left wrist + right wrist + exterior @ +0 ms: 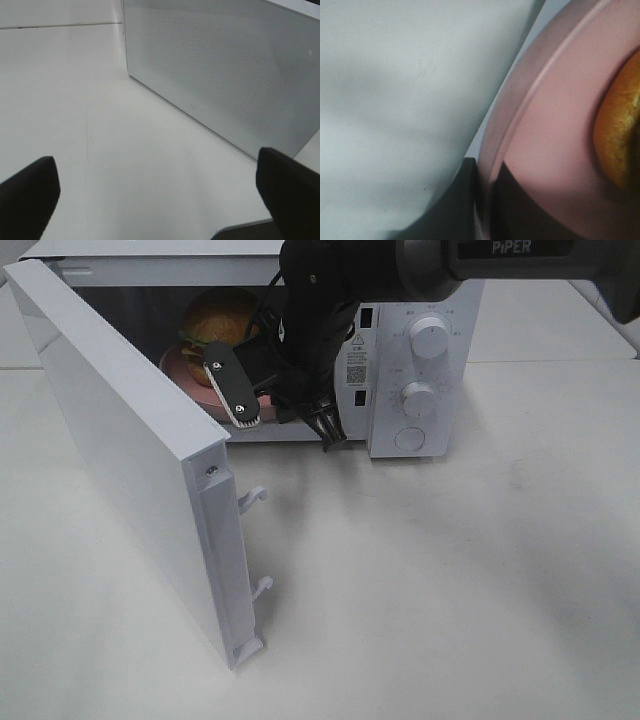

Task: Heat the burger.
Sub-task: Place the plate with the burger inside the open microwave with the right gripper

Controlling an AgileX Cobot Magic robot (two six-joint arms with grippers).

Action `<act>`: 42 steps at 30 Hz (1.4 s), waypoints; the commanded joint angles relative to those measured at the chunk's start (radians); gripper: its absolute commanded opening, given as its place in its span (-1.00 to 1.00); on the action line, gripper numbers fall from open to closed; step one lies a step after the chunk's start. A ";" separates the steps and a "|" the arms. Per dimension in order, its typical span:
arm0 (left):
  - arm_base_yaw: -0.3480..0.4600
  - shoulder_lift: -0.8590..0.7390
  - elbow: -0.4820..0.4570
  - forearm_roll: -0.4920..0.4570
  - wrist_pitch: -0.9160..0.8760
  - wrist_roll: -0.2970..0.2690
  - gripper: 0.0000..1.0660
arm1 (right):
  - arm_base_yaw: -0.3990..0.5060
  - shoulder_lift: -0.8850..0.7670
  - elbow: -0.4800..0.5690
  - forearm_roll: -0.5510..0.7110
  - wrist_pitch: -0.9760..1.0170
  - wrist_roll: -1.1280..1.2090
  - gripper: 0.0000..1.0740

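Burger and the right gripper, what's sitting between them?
Only bare pink plate: the right wrist view shows the right gripper shut on the plate's rim, with the burger farther in on that plate.

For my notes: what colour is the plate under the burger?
Pink plate, best in right wrist view.

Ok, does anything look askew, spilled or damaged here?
Nothing stands out. The burger sits upright on the pink plate inside the microwave, whose door is swung wide open. The right gripper is shut on the plate's rim. No spill or damage shows.
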 commanded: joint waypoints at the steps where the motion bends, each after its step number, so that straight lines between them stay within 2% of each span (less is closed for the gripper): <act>1: -0.002 -0.017 -0.001 -0.005 -0.007 -0.001 0.88 | -0.005 0.009 -0.048 -0.015 -0.045 0.018 -1.00; 20: -0.002 -0.017 -0.001 -0.005 -0.007 -0.001 0.88 | -0.005 0.172 -0.266 -0.042 -0.030 0.057 -1.00; 24: -0.002 -0.017 -0.001 -0.005 -0.007 -0.001 0.88 | -0.005 0.183 -0.275 -0.040 -0.045 0.061 -0.97; 27: -0.002 -0.017 -0.001 -0.005 -0.007 -0.001 0.88 | -0.005 0.183 -0.275 -0.040 -0.053 0.085 -0.90; 28: -0.002 -0.017 -0.001 -0.005 -0.007 -0.001 0.88 | -0.009 0.183 -0.275 -0.041 -0.053 0.096 -0.81; 30: -0.002 -0.017 -0.001 -0.005 -0.007 -0.001 0.88 | -0.009 0.183 -0.275 -0.041 -0.053 0.100 -0.77; 31: -0.002 -0.017 -0.001 -0.005 -0.007 -0.001 0.88 | -0.009 0.183 -0.274 -0.041 -0.052 0.102 -0.66; 32: -0.002 -0.017 -0.001 -0.005 -0.007 -0.001 0.88 | -0.009 0.183 -0.274 -0.041 -0.052 0.102 -0.66; 33: -0.002 -0.017 -0.001 -0.005 -0.007 -0.001 0.88 | -0.009 0.183 -0.273 -0.041 -0.052 0.102 -0.52; 35: -0.002 -0.017 -0.001 -0.005 -0.007 -0.001 0.88 | -0.009 0.183 -0.273 -0.041 -0.052 0.102 -0.46; 36: -0.002 -0.017 -0.001 -0.005 -0.007 -0.001 0.88 | -0.009 0.183 -0.267 -0.041 -0.052 0.102 -0.31; 37: -0.002 -0.017 -0.001 -0.005 -0.007 -0.001 0.88 | -0.009 0.183 -0.267 -0.041 -0.052 0.102 -0.31; 39: -0.002 -0.017 -0.001 -0.005 -0.007 -0.001 0.88 | -0.009 0.178 -0.233 -0.040 -0.054 0.102 -0.14; 42: -0.002 -0.017 -0.001 -0.005 -0.007 -0.001 0.88 | -0.009 0.173 -0.216 -0.035 -0.057 0.102 -0.11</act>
